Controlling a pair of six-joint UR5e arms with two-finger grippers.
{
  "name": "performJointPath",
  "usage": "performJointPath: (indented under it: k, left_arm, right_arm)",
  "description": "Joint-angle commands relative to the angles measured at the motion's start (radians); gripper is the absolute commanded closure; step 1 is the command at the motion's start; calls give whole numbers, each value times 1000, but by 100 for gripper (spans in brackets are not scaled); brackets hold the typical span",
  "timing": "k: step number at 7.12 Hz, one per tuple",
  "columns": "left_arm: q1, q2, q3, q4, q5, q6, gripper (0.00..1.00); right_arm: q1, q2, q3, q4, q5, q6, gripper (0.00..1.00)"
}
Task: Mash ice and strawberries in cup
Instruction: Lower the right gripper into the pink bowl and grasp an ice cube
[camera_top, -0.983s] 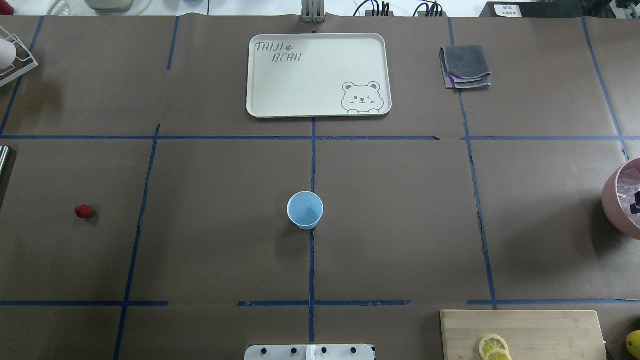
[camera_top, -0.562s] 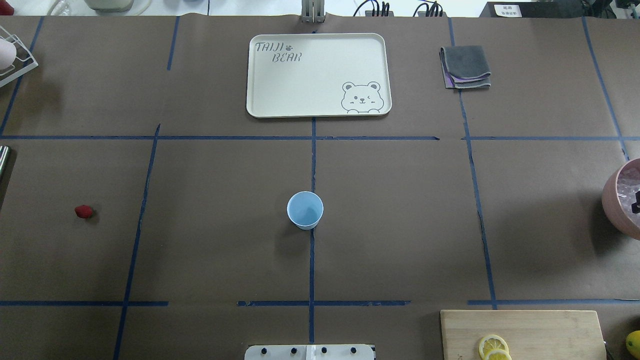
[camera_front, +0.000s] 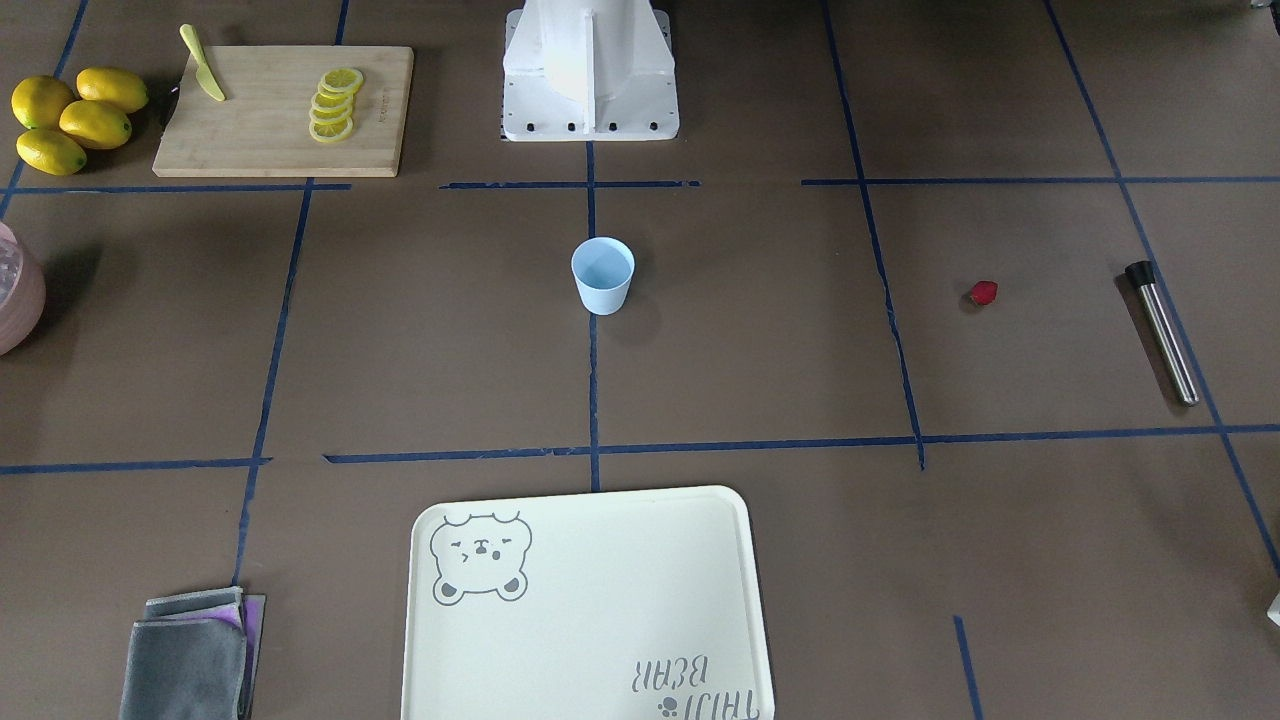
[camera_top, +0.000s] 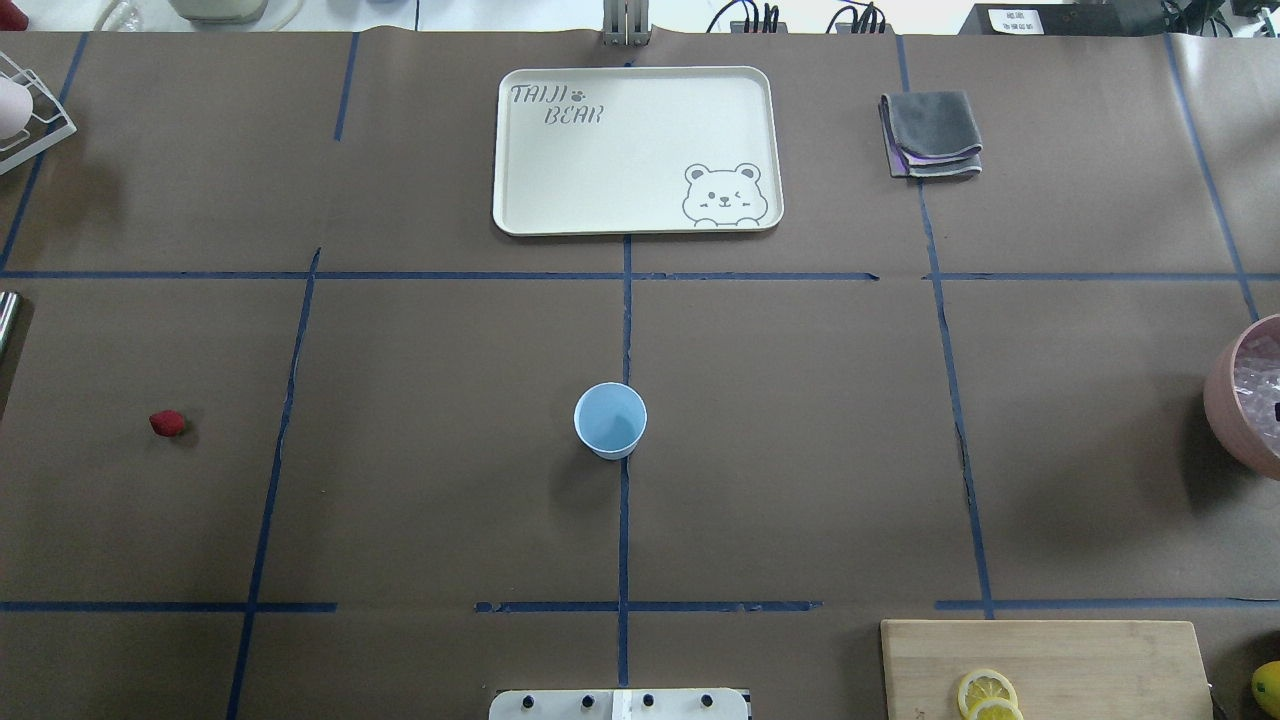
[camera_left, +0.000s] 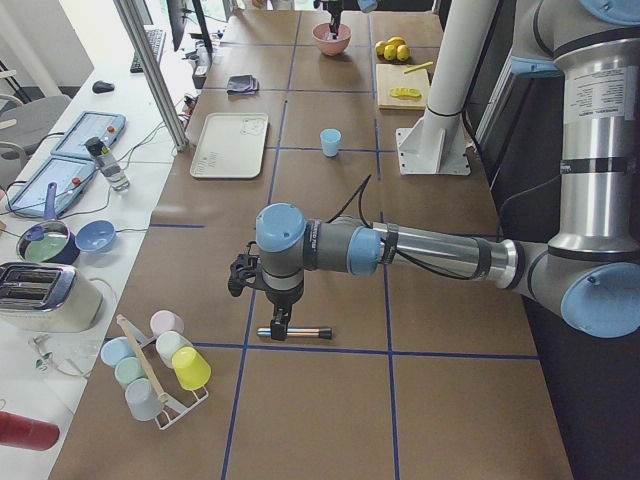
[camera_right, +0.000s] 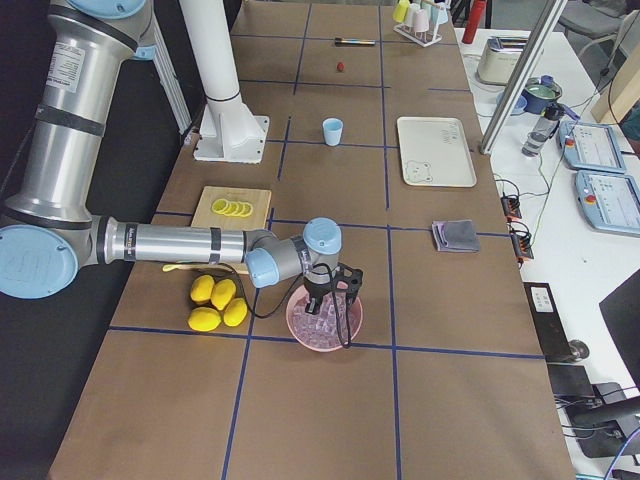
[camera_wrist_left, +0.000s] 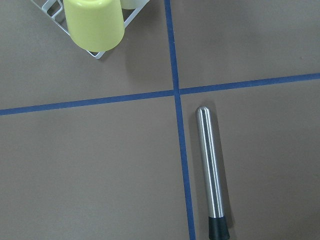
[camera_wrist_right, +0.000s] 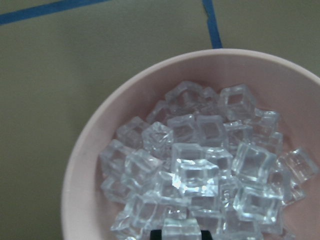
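The pale-blue cup (camera_top: 610, 420) (camera_front: 603, 275) stands upright and empty at the table's middle. One dark-red strawberry (camera_top: 168, 423) (camera_front: 983, 293) lies alone far to its left in the overhead view. Ice (camera_wrist_right: 200, 165) (camera_top: 1258, 385) fills the pink bowl (camera_top: 1232, 400) (camera_right: 300, 325) at the right edge. My right gripper (camera_right: 333, 312) hangs low over that ice, and it is mostly shut. My left gripper (camera_left: 279, 326) hovers over a steel muddler (camera_wrist_left: 212, 170) (camera_front: 1160, 330), and its state cannot be told.
A cream bear tray (camera_top: 637, 150) and a folded grey cloth (camera_top: 930, 133) lie at the far side. A cutting board (camera_front: 285, 110) with lemon slices, a yellow knife and whole lemons (camera_front: 70, 115) sits near the base. A cup rack (camera_left: 155, 365) stands by the left arm.
In the overhead view the dark part of my right gripper over the pink bowl has slid toward the right edge, almost out of view. Cup and strawberry have not moved.
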Motion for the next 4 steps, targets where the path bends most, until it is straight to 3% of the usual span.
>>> performJointPath:
  k: [1, 3, 4]
  left_arm:
    - [-1, 1, -2, 0, -16, 0, 0]
    - [0, 1, -2, 0, -22, 0, 0]
    - [0, 1, -4, -5, -22, 0, 0]
  right_arm:
    - [3, -40, 152, -2, 17, 7, 100]
    - [-45, -17, 235, 8, 57, 44, 100]
    - [-123, 50, 273, 8, 51, 185, 100]
